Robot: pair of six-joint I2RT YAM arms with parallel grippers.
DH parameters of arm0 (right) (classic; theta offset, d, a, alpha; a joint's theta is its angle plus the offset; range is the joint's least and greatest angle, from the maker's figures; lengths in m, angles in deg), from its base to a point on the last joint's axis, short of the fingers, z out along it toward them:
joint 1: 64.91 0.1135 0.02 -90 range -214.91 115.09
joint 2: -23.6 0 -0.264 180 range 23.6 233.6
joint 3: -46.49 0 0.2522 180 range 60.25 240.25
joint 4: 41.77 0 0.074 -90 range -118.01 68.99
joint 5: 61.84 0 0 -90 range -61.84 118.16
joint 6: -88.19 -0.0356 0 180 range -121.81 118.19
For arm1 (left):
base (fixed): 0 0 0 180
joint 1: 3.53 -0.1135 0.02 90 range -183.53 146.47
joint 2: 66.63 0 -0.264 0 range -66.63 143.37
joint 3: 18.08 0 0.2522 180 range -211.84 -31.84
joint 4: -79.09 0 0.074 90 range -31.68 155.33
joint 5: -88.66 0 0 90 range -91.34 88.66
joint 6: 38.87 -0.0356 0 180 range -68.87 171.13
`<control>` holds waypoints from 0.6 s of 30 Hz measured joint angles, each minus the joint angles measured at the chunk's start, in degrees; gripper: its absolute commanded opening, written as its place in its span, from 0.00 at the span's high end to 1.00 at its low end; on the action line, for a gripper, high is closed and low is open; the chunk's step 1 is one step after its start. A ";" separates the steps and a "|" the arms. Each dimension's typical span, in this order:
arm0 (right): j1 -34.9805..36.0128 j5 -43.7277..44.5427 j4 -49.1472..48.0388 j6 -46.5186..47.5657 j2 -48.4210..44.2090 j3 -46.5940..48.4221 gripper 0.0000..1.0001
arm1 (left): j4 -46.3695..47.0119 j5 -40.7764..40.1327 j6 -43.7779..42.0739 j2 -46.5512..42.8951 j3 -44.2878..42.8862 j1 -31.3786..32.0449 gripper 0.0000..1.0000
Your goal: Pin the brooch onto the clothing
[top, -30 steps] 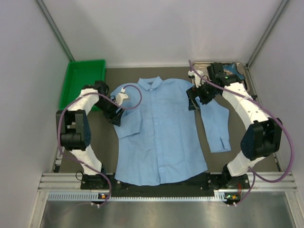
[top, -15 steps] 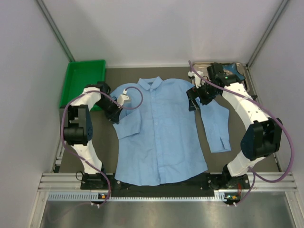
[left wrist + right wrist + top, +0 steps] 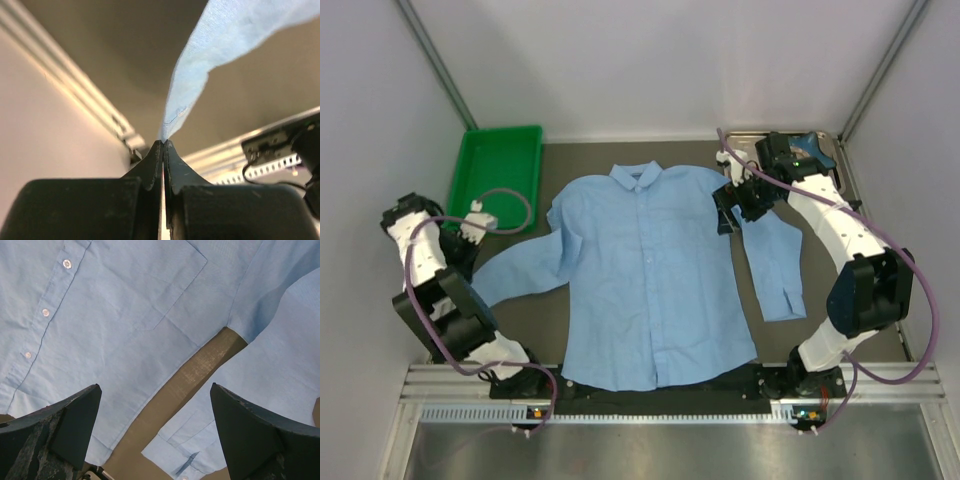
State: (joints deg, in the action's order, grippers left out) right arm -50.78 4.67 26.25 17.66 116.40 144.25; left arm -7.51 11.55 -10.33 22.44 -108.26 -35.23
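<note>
The clothing [image 3: 650, 280], a light blue button-up shirt, lies flat on the dark table with its collar at the far side. My left gripper [image 3: 472, 262] is shut on the end of the shirt's left sleeve [image 3: 520, 268], which is stretched out toward the table's left edge. In the left wrist view the sleeve [image 3: 200, 85] rises from the shut gripper [image 3: 164, 142]. My right gripper [image 3: 725, 215] hangs open over the shirt's right armpit; below it are the chest pocket [image 3: 165, 285] and right sleeve [image 3: 280, 355]. The right gripper [image 3: 155, 387] holds nothing. The brooch is out of view.
A green bin [image 3: 495, 170] stands at the back left, just beyond the left arm. A metal tray [image 3: 825, 150] with something blue in it sits at the back right behind the right arm. The shirt's right sleeve [image 3: 775, 265] lies down the right side.
My left gripper has shut on the left sleeve and swung far left, drawing the sleeve off the shirt's side and out straight. The right arm has not moved.
</note>
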 measured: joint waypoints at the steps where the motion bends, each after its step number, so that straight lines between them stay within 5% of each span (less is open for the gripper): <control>1: 0.00 0.00 0.00 0.00 0.00 0.00 0.08 | -0.48 -1.97 -0.72 -0.74 0.72 -2.47 1.00; 7: 0.00 0.48 -0.02 0.00 0.00 0.00 0.07 | -1.27 -13.57 -4.28 -0.39 5.90 -13.18 1.00; 18: 0.00 1.86 -0.02 0.07 0.00 -0.04 0.08 | 4.66 -23.54 -5.88 4.66 9.99 -17.40 1.00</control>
State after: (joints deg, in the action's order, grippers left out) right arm -50.78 6.53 26.23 17.72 116.40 144.21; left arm -2.86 -11.99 -16.20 27.10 -98.27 -52.63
